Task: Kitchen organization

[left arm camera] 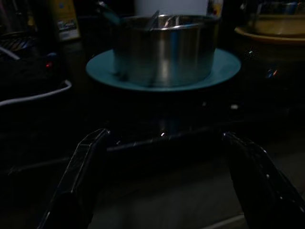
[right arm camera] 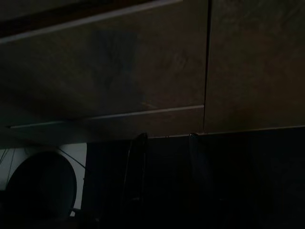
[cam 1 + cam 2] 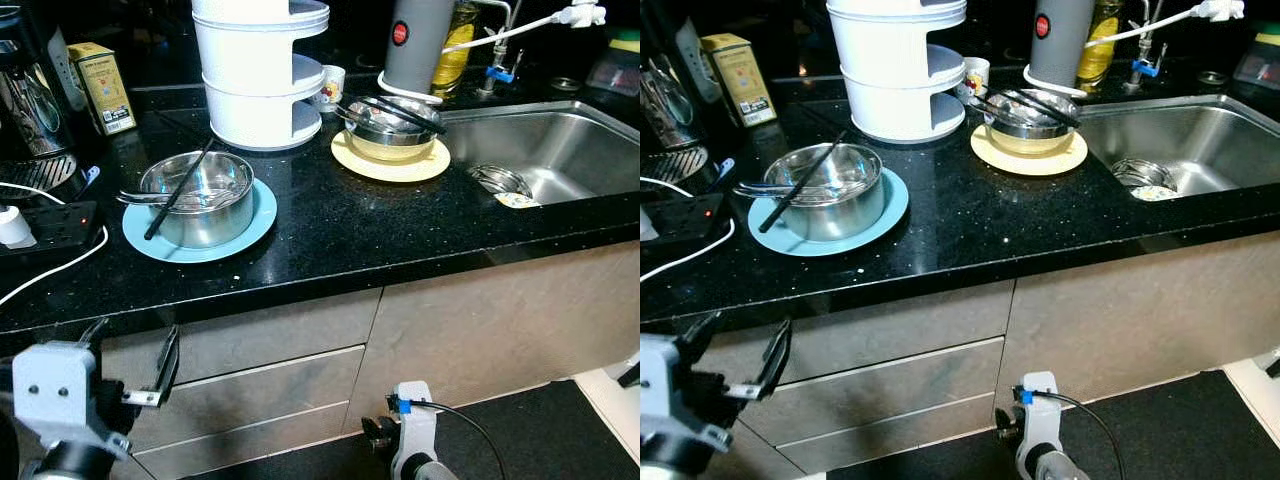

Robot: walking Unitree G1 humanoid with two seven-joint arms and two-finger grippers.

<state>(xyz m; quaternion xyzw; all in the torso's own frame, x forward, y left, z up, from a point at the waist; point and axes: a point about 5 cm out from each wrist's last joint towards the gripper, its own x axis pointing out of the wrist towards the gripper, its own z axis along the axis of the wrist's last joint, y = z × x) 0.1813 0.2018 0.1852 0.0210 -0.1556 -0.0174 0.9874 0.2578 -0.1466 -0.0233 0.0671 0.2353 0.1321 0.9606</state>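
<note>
Steel is the story on this black counter (image 3: 330, 225), and none of it looks tidied yet. Judging by how things lie, the kitchen organization is barely under way: two used place settings sit out and nothing is in the sink basin (image 3: 570, 150) except what looks like a strainer over the drain (image 3: 497, 180) and a white patterned item beside it.

Nearest the robot's left side stands a stainless bowl (image 3: 197, 197), upright and centred on a teal plate (image 3: 256, 225). A black chopstick (image 3: 177, 192) leans across its rim and a metal spoon (image 3: 140, 198) lies across it, handle poking out to the left. The bowl is shiny, straight-walled, fairly deep.

Further right, just beside the sink, a second steel bowl (image 3: 390, 122) rests on a pale yellow plate (image 3: 390, 162), with dark chopsticks (image 3: 405, 108) laid over the top. Behind the two settings rises a white tiered rack (image 3: 262, 70).

Left gripper (image 3: 132, 365) hovers at the counter's front edge, about level with the top, fingers (image 1: 78, 176) spread wide and holding nothing. Its wrist camera looks straight at the bowl on the teal plate, so that seems the likely first pick.

Right gripper (image 2: 164, 167) hangs low by the cabinet, pointing at the drawer fronts; its two fingers sit close together, near parallel, with nothing between them.

Everything is left to do: both bowls, both plates, all the cutlery.
</note>
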